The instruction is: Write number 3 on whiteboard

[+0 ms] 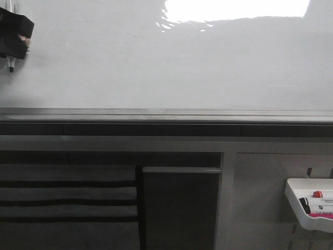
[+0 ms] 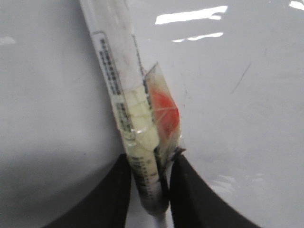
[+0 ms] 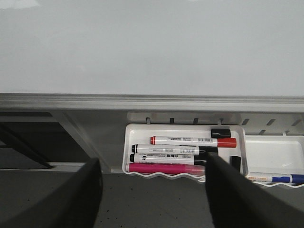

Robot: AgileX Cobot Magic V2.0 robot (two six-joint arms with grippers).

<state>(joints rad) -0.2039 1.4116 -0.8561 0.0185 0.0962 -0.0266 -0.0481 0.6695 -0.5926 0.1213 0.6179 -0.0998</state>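
Note:
The whiteboard [image 1: 156,67] is glossy white with bright glare at its top and a grey rail [image 1: 166,113] along its lower edge. No written 3 shows on it. My left gripper [image 1: 14,39] is at the board's far left edge, shut on a white marker whose black tip [image 1: 11,67] points down close to the board. In the left wrist view the fingers [image 2: 114,194] clamp the white marker [image 2: 123,95], which has a taped red tag. My right gripper [image 3: 152,185] is open and empty, below the board, in front of a marker tray.
A white tray [image 3: 135,130] under the rail holds red, black and pink markers [image 3: 192,141]; it also shows in the front view [image 1: 296,200] at lower right. A second tray [image 3: 275,152] beside it holds a blue marker. A dark panel [image 1: 179,208] sits below the rail.

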